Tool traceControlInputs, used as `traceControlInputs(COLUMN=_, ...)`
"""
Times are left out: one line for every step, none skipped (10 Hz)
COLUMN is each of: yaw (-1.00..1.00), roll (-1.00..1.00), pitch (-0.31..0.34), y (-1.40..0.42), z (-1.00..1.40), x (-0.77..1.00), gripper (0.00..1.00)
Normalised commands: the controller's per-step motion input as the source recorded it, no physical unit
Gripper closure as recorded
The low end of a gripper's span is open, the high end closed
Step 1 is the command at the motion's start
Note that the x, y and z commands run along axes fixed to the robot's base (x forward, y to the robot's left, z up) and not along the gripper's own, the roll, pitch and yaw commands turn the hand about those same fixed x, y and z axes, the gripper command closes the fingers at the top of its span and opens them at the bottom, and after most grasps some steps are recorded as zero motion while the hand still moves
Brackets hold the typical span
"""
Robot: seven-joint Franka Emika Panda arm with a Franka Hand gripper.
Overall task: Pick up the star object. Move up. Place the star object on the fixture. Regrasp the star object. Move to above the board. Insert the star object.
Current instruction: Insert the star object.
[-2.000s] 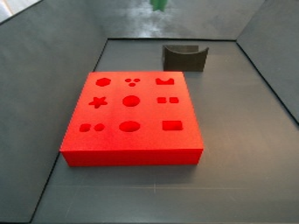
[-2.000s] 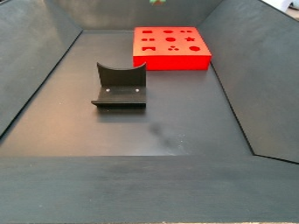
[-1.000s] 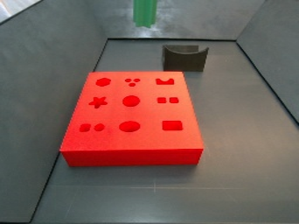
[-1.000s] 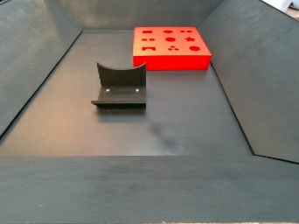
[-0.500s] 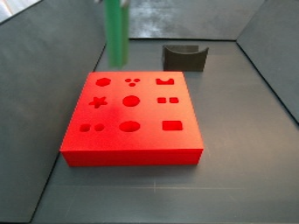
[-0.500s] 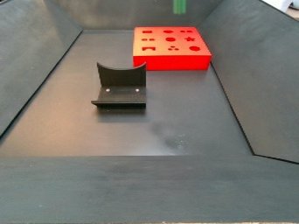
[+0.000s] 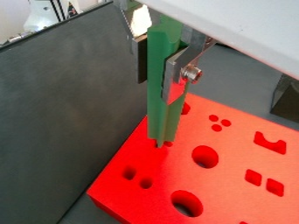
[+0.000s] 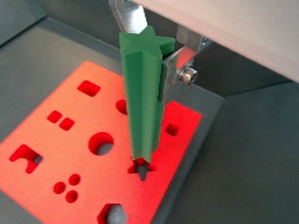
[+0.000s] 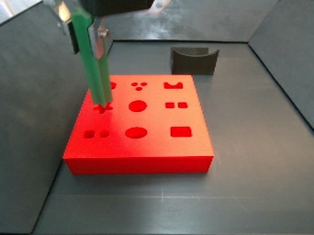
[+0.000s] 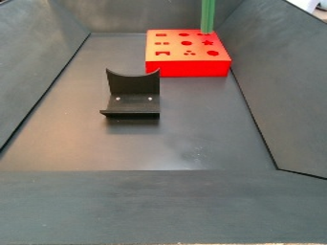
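The star object [image 9: 94, 69] is a long bright green peg, held upright. My gripper [image 9: 81, 29] is shut on its upper part, above the left side of the red board [image 9: 153, 151]. In both wrist views the silver fingers [image 7: 176, 73] [image 8: 174, 67] press on the peg [image 7: 160, 96] [image 8: 142, 105] from either side. Its lower tip is just above the star hole [image 8: 142, 169] in the board [image 8: 65, 140]. The dark fixture [image 9: 194, 60] stands bare behind the board. In a side view the peg [image 10: 208, 14] shows over the board [image 10: 188, 53].
Grey bin walls [image 9: 37, 64] slope up on all sides round the dark floor [image 10: 179, 144]. The fixture [image 10: 130, 94] stands on the floor apart from the board. Circle, square and other cut-outs [image 9: 138, 106] lie right beside the star hole.
The gripper has come down into view with the peg, moving left and forward over the board. The peg's tip, above the back edge before, is now just above the star hole.
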Motion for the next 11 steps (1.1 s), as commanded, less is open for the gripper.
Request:
traceControlInputs(yaw=-0.10, roll=-0.17, pitch=-0.003, y=0.68, z=0.00, x=0.00, gripper=1.00)
traceControlInputs(yaw=0.00, roll=-0.06, pitch=-0.003, y=0.25, z=0.00, x=0.00, gripper=1.00)
traceControlInputs(yaw=0.00, roll=0.00, pitch=-0.024, y=0.00, z=-0.07, x=0.04, gripper=1.00)
traceControlInputs(yaw=-0.32, roll=0.05, pitch=-0.001, y=-0.24, z=-0.36, x=0.00, gripper=1.00)
traceControlInputs(yaw=-0.32, roll=0.04, pitch=-0.011, y=-0.21, z=-0.29, x=0.00, gripper=1.00)
traceControlInputs(yaw=0.00, roll=0.00, pitch=0.000, y=0.00, z=-0.02, x=0.00, gripper=1.00)
traceControlInputs(yaw=-0.17, roll=0.02, pitch=0.000, y=0.05, z=-0.17, x=0.00, gripper=1.00)
traceControlInputs(yaw=-0.29, roll=0.00, pitch=0.000, y=0.05, z=-0.16, x=-0.08, gripper=1.00)
traceControlInputs(yaw=-0.06, roll=0.00, pitch=0.000, y=0.01, z=0.00, x=0.00, gripper=1.00)
traceControlInputs(yaw=0.00, roll=0.00, pitch=0.000, y=-0.01, z=-0.01, x=0.05, gripper=1.00)
traceControlInputs(yaw=-0.09, roll=0.00, pitch=0.000, y=-0.01, z=-0.14, x=0.00, gripper=1.00)
